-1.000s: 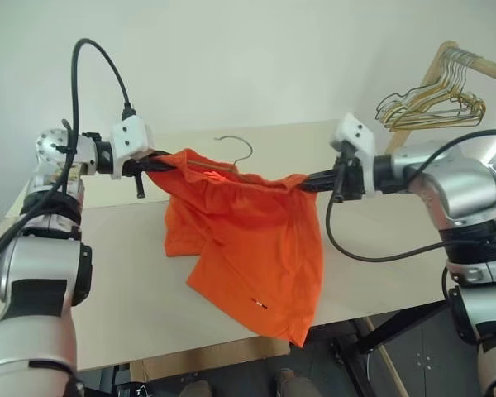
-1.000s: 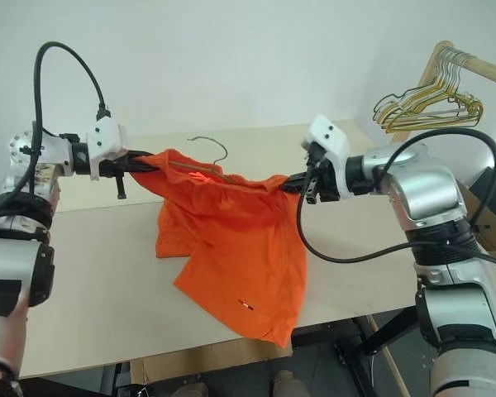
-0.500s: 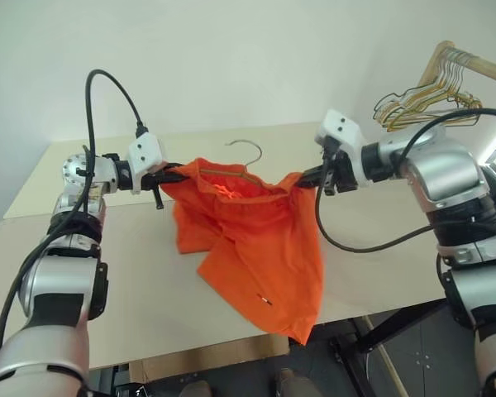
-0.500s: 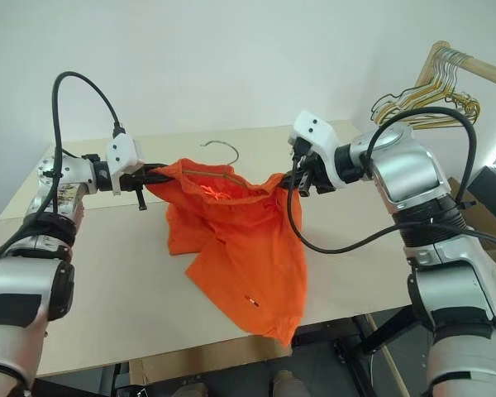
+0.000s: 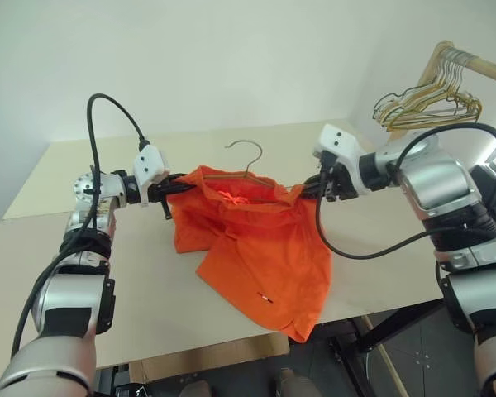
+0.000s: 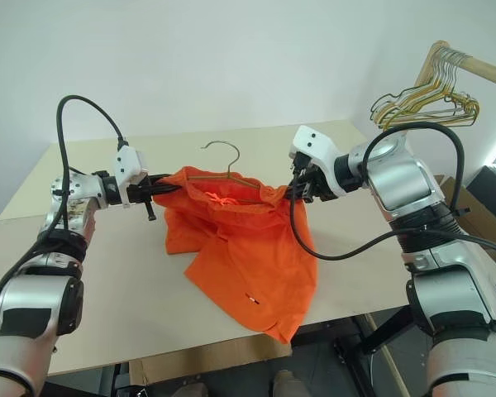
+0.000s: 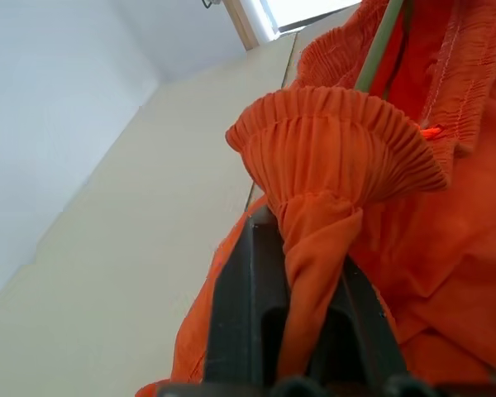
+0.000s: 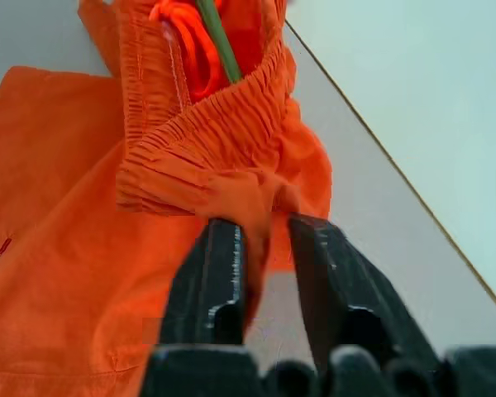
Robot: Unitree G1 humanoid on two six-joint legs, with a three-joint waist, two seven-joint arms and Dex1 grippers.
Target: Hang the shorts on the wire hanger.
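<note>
The shorts [image 5: 256, 248] are thin, bright orange cloth with a gathered, ribbed elastic waistband, held stretched above the pale counter [image 5: 124, 273] while the legs sag in soft folds onto its surface and one hem droops past the near edge. A tiny white mark sits near that lower hem. The wire hanger [image 5: 246, 157] runs inside the waistband: its thin greenish-grey rod shows within the opening, and its curved hook rises clear above the cloth.

The left gripper [image 7: 310, 285] has its black fingers pressed together on one end of the waistband, the fabric bunched into a pleated fan just past them. The right gripper [image 8: 264, 248] is at the opposite end; its fingers stand slightly apart with a fold of waistband between them, gap visible beside the cloth.

Beyond the right arm, a wooden rack [image 5: 471, 62] carries a cluster of gold and green wire hangers [image 5: 430, 103].
</note>
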